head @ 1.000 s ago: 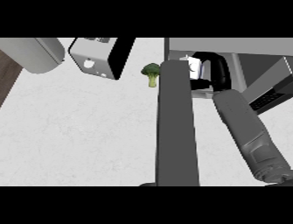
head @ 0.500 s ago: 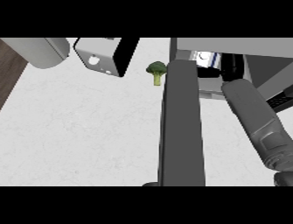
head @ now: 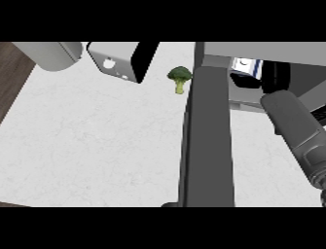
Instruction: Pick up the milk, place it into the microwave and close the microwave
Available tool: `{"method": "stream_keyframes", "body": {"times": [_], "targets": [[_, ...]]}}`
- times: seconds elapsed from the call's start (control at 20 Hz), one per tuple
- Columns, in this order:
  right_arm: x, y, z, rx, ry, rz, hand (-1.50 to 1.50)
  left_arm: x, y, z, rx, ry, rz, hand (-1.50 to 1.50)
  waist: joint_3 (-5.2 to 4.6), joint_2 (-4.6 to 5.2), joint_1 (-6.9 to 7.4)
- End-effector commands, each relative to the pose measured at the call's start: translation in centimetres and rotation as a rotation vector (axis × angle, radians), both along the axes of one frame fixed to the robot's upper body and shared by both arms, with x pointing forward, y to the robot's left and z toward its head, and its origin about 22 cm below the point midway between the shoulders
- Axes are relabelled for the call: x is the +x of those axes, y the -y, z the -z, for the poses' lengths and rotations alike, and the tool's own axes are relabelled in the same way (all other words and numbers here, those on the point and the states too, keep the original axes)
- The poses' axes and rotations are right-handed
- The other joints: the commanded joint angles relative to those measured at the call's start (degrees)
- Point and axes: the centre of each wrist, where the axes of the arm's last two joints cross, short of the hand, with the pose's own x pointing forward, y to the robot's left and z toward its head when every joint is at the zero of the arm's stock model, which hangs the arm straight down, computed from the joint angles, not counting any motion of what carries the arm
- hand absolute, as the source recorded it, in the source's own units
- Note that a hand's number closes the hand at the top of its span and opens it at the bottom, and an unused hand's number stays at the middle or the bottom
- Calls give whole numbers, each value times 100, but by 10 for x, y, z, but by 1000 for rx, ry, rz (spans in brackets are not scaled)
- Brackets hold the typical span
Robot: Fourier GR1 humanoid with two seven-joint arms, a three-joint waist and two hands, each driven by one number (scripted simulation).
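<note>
Reaching into the open microwave [head: 266, 51] at the upper right: right hand [head: 276, 78], a black shape just inside the cavity, at the end of the grey right forearm [head: 298, 131] that comes up from the lower right corner. Immediately to the left of that hand, touching it or very nearly so: the milk [head: 243, 73], a white carton with a blue mark, inside the microwave's mouth near the front edge. Cannot tell whether the hand is clamped on the carton or merely beside it; too dark and too much hidden by the cavity wall to judge.

Left of hand and carton, running from the microwave's front down through the middle of the view: the microwave door [head: 208, 146], swung open, seen nearly edge-on as a long dark grey slab. Beyond the door, further left of the hand, on the pale counter [head: 86, 136]: a broccoli floret [head: 180, 78], well apart from the milk. Further left again, a white and black appliance [head: 118, 61] and a grey rounded object [head: 50, 52] at the top edge.
</note>
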Motion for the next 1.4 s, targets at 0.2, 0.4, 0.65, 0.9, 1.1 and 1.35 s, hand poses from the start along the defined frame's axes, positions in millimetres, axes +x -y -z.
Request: {"method": "stream_keyframes", "body": {"times": [0.2,0.4,0.65,0.9,1.1,1.35], "targets": [[-2,23,-2,-89,-15,129,-150,0,0,-2,46,-9,-9,-150,20,10,144],[-1,1,1,-86,-6,31,-150,15,1,-1,54,-18,8,-150,22,50,94],[6,-12,-9,-39,7,-93,-150,21,4,3,82,-30,69,-150,17,6,39],[7,-9,-11,71,-32,-176,-150,26,13,13,56,-33,146,-150,15,-25,-37],[6,-15,-7,171,-38,-239,-150,29,27,18,65,-39,215,-150,11,-70,-107],[-1,-8,5,347,-25,-320,-150,34,34,16,56,-28,262,-150,14,-119,-214]]}}
